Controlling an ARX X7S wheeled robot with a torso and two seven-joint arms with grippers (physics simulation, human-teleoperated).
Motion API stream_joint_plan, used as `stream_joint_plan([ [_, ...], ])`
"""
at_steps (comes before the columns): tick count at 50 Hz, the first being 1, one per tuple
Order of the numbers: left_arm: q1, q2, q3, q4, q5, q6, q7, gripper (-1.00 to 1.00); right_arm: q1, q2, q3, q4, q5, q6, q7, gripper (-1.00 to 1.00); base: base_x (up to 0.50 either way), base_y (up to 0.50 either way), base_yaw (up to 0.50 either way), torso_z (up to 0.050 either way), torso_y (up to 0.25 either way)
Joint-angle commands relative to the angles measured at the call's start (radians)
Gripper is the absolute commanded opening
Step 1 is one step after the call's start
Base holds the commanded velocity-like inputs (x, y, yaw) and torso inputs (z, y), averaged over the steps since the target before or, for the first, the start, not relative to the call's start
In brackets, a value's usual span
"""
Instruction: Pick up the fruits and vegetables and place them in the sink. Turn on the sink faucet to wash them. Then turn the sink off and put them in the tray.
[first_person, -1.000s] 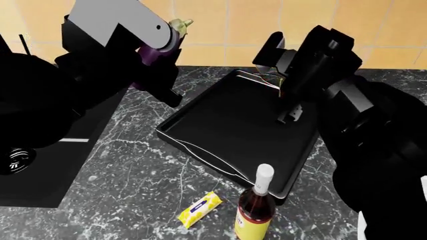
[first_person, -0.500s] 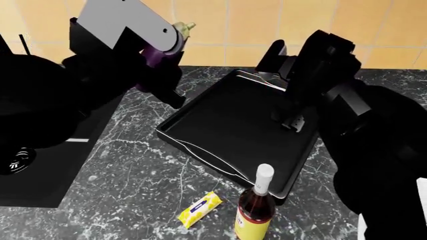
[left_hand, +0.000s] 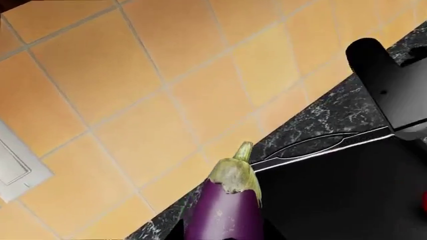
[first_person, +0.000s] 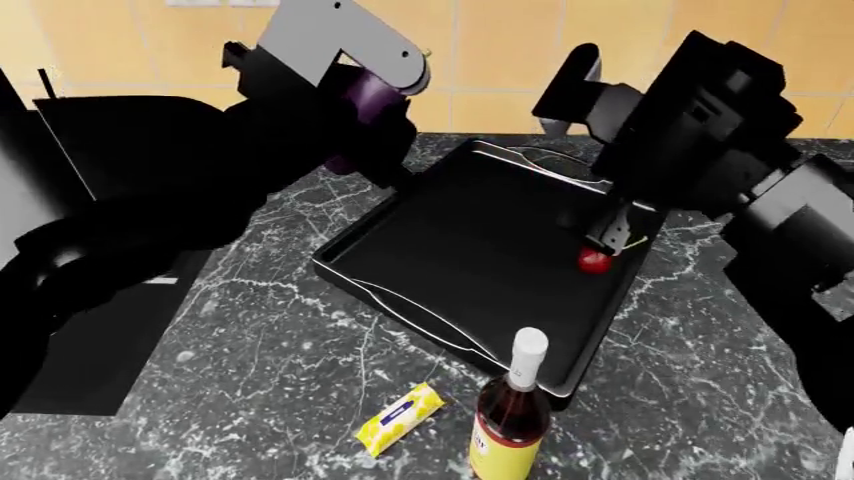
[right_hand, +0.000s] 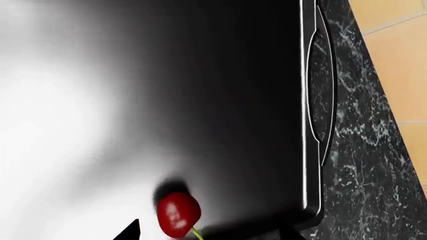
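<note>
Finishing the tray step: cherry (first_person: 594, 262) lies loose in the tray (first_person: 400, 300) under the released right pincer (first_person: 611, 233), while the left pincer (first_person: 363, 135) grips the eggplant (left_hand: 225, 215) near the tray's edge, needing lowering inside.

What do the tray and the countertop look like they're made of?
The tray looks like dark metal: black base, shiny silver rim and thin wire handles. The countertop looks like polished dark stone, perhaps marble, judging by its white veining.
</note>
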Motion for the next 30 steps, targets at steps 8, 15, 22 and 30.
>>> stream_joint_plan([
  [8,0.056,0.286,0.128,-0.555,0.179,0.192,0.216,-1.0,-0.008,0.267,0.105,-0.598,0.012,0.314,0.054,1.0,0.0,0.0,0.0,0.0,0.0],
  [15,0.064,0.34,0.14,-0.65,0.195,0.234,0.268,-1.0,0.007,0.297,0.114,-0.677,0.01,0.358,0.058,1.0,0.0,0.0,0.0,0.0,0.0],
  [22,0.073,0.382,0.147,-0.724,0.203,0.268,0.311,-1.0,0.022,0.308,0.116,-0.707,0.008,0.38,0.059,1.0,0.0,0.0,0.0,0.0,0.0],
  [30,0.083,0.431,0.155,-0.825,0.219,0.318,0.358,-1.0,0.032,0.31,0.116,-0.717,0.006,0.389,0.063,1.0,0.0,0.0,0.0,0.0,0.0],
])
